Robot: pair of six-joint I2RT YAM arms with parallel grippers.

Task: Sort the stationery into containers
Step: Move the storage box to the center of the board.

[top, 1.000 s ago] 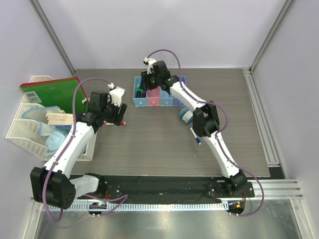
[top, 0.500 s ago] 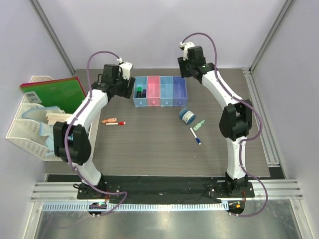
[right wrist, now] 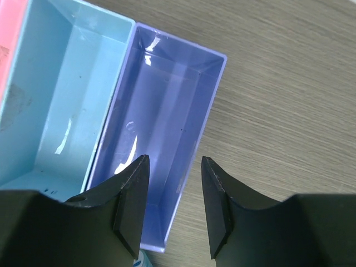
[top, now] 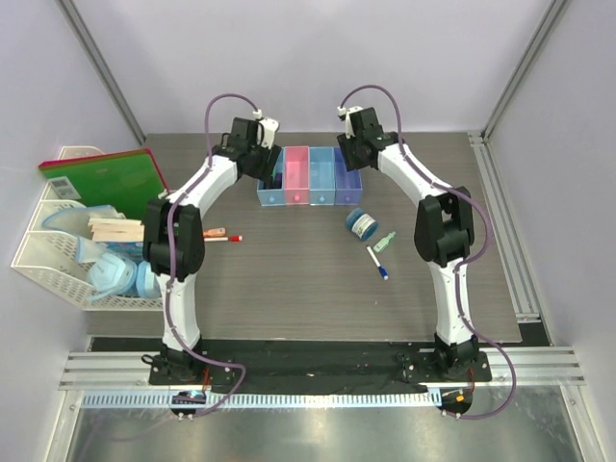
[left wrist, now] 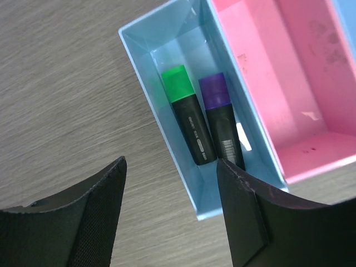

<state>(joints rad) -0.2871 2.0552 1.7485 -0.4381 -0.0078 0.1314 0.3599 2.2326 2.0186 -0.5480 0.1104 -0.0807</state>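
Observation:
The containers [top: 308,189] are four joined bins: light blue, pink, light blue, purple. Two black highlighters, one green-capped [left wrist: 186,114] and one purple-capped [left wrist: 219,114], lie side by side in the left light blue bin [left wrist: 167,139]. My left gripper [left wrist: 172,217] hangs open over that bin's near left corner, holding nothing. My right gripper [right wrist: 175,206] is open too, its fingers either side of the empty purple bin's [right wrist: 161,111] right wall. On the table lie a round blue jar [top: 362,224], a green-white bottle [top: 385,241], a blue-capped marker [top: 377,263] and a red-capped marker [top: 221,238].
A white mesh organiser [top: 53,265] stands at the left edge with a green notebook [top: 106,178] and wooden sticks [top: 114,229]. A small pinkish item [top: 212,232] lies by the red-capped marker. Both arms reach far across the table to the bins at the back.
My left gripper has swung from beside the red-capped marker up and right to the left bin. My right gripper has gone from the left bin to the purple end.

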